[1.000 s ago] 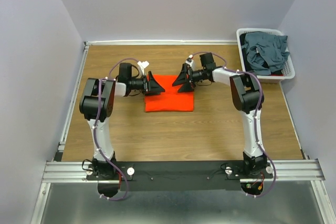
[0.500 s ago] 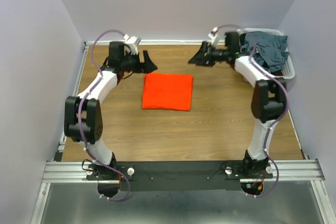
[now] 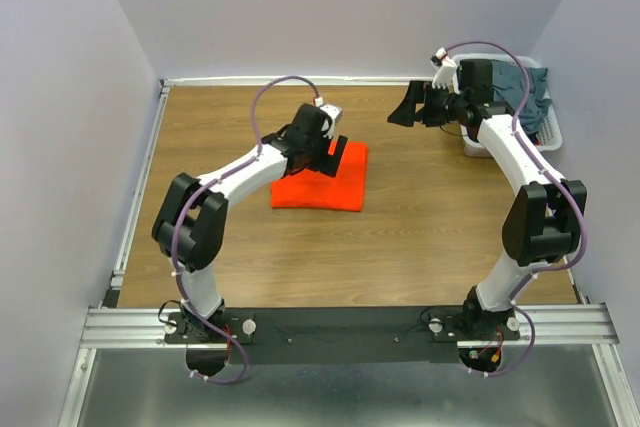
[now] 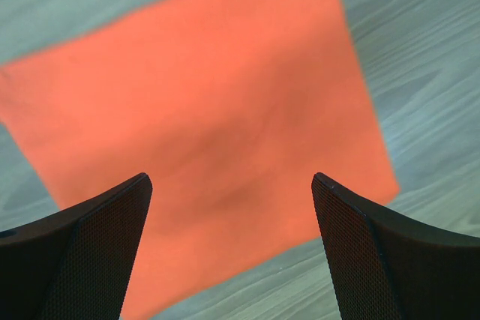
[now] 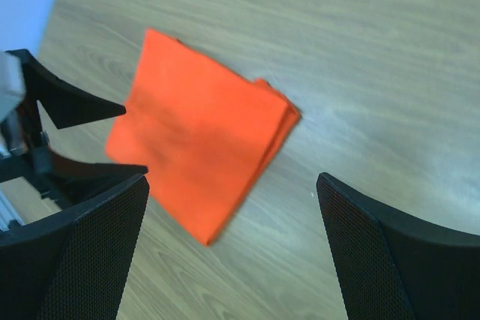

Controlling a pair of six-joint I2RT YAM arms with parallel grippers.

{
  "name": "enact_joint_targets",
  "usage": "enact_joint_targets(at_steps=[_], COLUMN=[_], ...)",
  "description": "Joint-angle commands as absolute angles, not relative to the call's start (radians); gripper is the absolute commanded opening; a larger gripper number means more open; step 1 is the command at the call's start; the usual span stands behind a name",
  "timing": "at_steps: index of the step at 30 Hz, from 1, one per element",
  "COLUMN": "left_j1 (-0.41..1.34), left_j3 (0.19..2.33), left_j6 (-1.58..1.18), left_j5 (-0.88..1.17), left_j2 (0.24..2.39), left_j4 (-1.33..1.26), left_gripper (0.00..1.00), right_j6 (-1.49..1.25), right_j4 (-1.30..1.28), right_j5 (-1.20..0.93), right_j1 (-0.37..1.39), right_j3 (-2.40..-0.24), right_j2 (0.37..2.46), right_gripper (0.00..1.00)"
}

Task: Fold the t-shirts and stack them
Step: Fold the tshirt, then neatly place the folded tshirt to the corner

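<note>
Movement since half a second ago is mostly in the left arm (image 3: 240,172). It was stretched toward the far left side of the bench (image 3: 420,237), with its gripper off the cloth. Now it is bent inward, and the left gripper (image 3: 328,152) sits over the far part of the orange-red t-shirt (image 3: 335,187). A second ago both grippers were at the shirt's far corners. The right arm (image 3: 510,152) has drawn back further toward the far right, so the right gripper (image 3: 404,112) is now well apart from the shirt, over bare wood. The shirt itself has kept its place as a flat folded rectangle near the middle of the bench.

In the left wrist view, the fingers of the left gripper (image 4: 230,179) are spread wide, with only the orange-red t-shirt (image 4: 202,110) showing between them and nothing held. The tips do not touch the cloth. In the right wrist view, the right gripper (image 5: 232,179) is also spread apart and holds nothing. It looks down from some way off at the orange-red t-shirt (image 5: 195,148), whose layered folded edge faces the camera. The left gripper (image 5: 60,133) shows at the shirt's far side.

A white slatted basket (image 3: 545,135) stands at the far right corner of the bench. Dark blue-grey t-shirts (image 3: 528,92) are heaped loosely inside it and rise above the rim. The right arm crosses in front of the basket and hides part of its near left side.
</note>
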State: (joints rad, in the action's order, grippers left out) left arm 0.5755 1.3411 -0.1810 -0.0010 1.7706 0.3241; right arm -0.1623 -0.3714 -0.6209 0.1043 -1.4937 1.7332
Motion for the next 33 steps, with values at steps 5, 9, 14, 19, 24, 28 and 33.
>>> enact_joint_targets(at_steps=[5,9,14,19,24,28,33], left_j1=[0.601,0.603,0.6,0.527,0.413,0.39,0.264], left_j3=[1.359,1.358,1.339,1.399,1.456,1.511,1.541], left_j6=[-0.239,-0.245,-0.259,-0.272,-0.256,-0.221,-0.146], left_j5=[-0.129,-0.088,-0.069,-0.101,-0.04,-0.086,-0.069], left_j2=[1.914,1.937,1.979,2.121,2.169,2.154,2.17], left_j4=[0.373,0.365,0.364,0.406,0.439,0.474,0.547], left_gripper=[0.95,0.95,0.95,0.95,0.95,0.95,0.95], right_j6=[-0.107,-0.103,-0.107,-0.103,-0.089,-0.091,-0.087], right_j4=[-0.433,-0.434,-0.439,-0.449,-0.469,-0.477,-0.483], right_j5=[-0.555,-0.561,-0.574,-0.565,-0.552,-0.554,-0.552], right_j1=[0.1,0.1,0.1,0.1,0.1,0.1,0.098], right_j3=[-1.45,-1.447,-1.45,-1.463,-1.473,-1.483,-1.494], right_j2=[1.683,1.686,1.697,1.692,1.7,1.713,1.718], right_gripper=[1.0,1.0,1.0,1.0,1.0,1.0,1.0])
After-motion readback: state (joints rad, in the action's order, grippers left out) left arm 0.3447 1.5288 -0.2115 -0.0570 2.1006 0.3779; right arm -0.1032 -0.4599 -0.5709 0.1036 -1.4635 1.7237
